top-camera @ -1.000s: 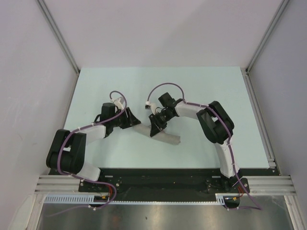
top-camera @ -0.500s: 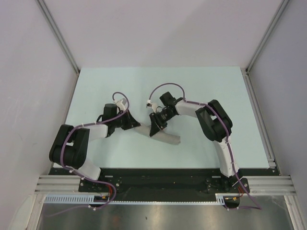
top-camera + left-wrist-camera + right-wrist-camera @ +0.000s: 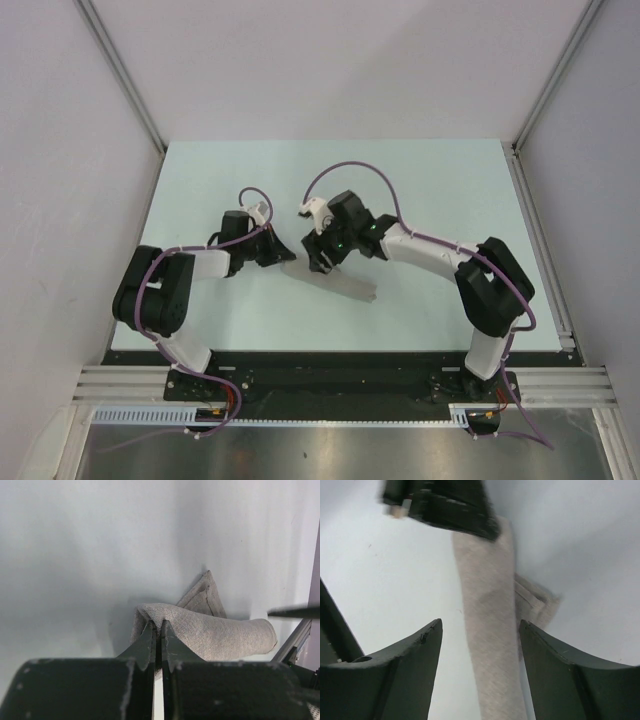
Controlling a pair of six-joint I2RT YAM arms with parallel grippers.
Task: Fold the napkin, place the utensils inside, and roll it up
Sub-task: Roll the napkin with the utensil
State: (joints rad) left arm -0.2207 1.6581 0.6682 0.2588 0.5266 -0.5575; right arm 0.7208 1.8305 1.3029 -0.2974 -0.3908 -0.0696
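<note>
The napkin (image 3: 345,287) lies on the table as a grey-beige roll running from upper left to lower right. In the left wrist view the roll (image 3: 220,632) has a loose corner flap behind it. My left gripper (image 3: 290,258) is shut on the roll's left end, and its tips (image 3: 156,626) pinch the fabric. My right gripper (image 3: 322,262) is open and hovers over the roll's left part. In the right wrist view the roll (image 3: 490,670) runs between the spread fingers (image 3: 415,655) without touching them. The utensil is hidden.
The pale green table top (image 3: 440,190) is fenced by metal rails on both sides and a black strip at the near edge (image 3: 330,365). A thin dark tip (image 3: 295,611) enters the left wrist view from the right; I cannot tell what it is.
The right arm's elbow has swung out to the right and toward the near edge, while its gripper stayed over the roll. The left gripper has edged slightly right, still on the roll's end.
</note>
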